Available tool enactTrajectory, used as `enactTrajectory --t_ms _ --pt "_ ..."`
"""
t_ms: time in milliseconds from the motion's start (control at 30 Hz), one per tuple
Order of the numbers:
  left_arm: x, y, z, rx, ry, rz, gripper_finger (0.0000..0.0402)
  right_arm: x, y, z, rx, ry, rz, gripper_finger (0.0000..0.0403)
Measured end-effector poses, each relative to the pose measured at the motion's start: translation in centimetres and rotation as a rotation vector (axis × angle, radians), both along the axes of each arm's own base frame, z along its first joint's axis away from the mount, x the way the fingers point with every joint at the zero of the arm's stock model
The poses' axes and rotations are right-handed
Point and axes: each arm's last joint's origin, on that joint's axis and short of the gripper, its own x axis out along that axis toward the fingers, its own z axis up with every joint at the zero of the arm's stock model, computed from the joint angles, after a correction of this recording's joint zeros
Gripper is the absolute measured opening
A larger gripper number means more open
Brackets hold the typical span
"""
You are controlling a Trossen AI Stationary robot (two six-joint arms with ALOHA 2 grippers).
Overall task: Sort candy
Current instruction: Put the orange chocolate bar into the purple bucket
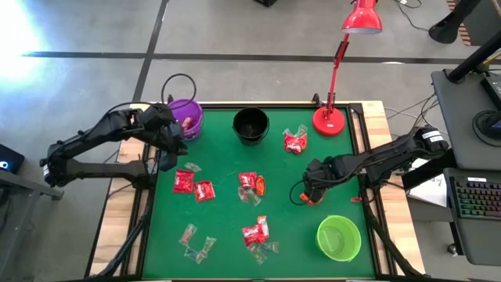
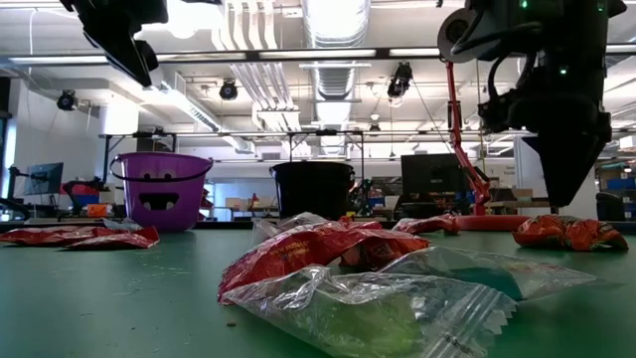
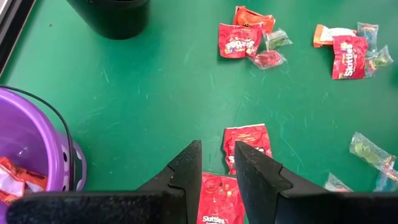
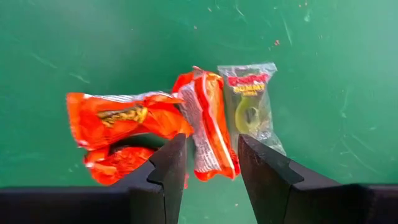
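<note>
Small wrapped candy lies in loose groups on the green mat: red packs (image 1: pixel 184 182), a middle group (image 1: pixel 250 185), a far group (image 1: pixel 295 142) and near ones (image 1: pixel 257 232). My left gripper (image 1: pixel 171 141) is open beside the purple bowl (image 1: pixel 186 117), held high over two red packs (image 3: pixel 247 144). My right gripper (image 1: pixel 313 189) is open and points down just above orange wrapped candy (image 4: pixel 124 121). Its fingers stand on either side of an orange-red wrapper (image 4: pixel 208 121), with a clear green sweet (image 4: pixel 250 106) beside it. The low view shows the gripper (image 2: pixel 568 194) just clear of these candies (image 2: pixel 566 233).
A black bowl (image 1: pixel 250 125) stands at the far middle and a green bowl (image 1: pixel 338 238) at the near right. Red candy lies inside the purple bowl (image 3: pixel 15 180). A red desk lamp stands with its base (image 1: pixel 329 120) on the far right corner. Cables hang by both arms.
</note>
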Motion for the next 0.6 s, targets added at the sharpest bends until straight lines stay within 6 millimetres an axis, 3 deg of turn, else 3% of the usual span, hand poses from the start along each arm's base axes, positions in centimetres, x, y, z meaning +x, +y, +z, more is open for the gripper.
enactTrajectory --t_ms 600 --pt "0.6 0.3 -0.4 0.0 0.029 -0.023 0.0078 -1.2 -0.2 -3.0 0.003 -0.013 -0.025 0.0137"
